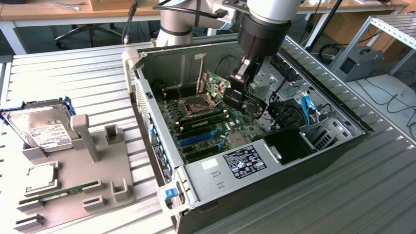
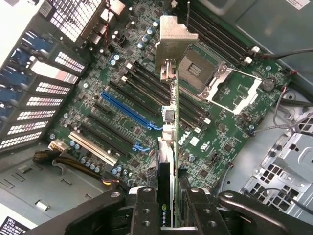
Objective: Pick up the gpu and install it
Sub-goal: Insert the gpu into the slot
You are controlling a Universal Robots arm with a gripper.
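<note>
Hand: my hand (image 2: 168,209) clamps the thin black gpu (image 2: 169,117) with its silvery bracket.
Done: lifted, hanging edge-on above the green motherboard (image 2: 90,98).
Left: seating it; the long blue slot (image 2: 129,110) is empty.

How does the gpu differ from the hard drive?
The gpu hangs on edge in the gripper over the motherboard; the hard drive rests in a blue holder outside the case. The gpu shows a green board; the hard drive is silver with a white label. Both are flat rectangles.
</note>
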